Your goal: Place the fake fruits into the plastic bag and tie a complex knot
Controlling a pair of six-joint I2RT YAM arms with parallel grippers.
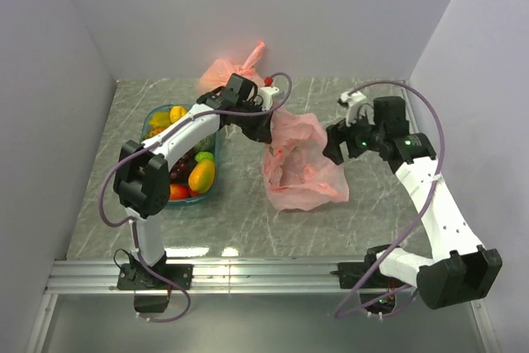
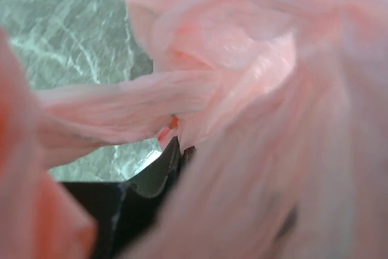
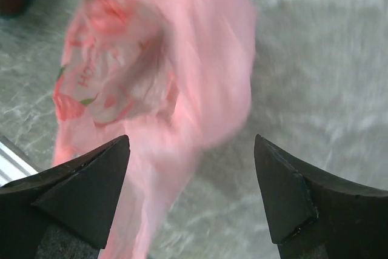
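Pink and crinkly, the plastic bag is lying in the middle of the grey-green worktop, between the two arms. The left arm is reaching across to the bag's top edge. The left jaws are pinching a bunch of the thin plastic and holding it up a little. In the left wrist view the bag is crowding all around the camera, and one dark finger is poking out from under the folds, pressing against the plastic.

The right arm is moving just beside the bag's right side. The right jaws are standing wide apart and gripping nothing. In the right wrist view the bag is looking blurry ahead of them, with red and green print showing on it.

The fake fruits are sitting in a blue-green tub on the left side of the worktop, near the bag. An orange-yellow mango is lying at the tub's near end, with dark grapes beside it. A paler pink bag is sitting at the back of the worktop, behind the left arm, with its tail sticking up.
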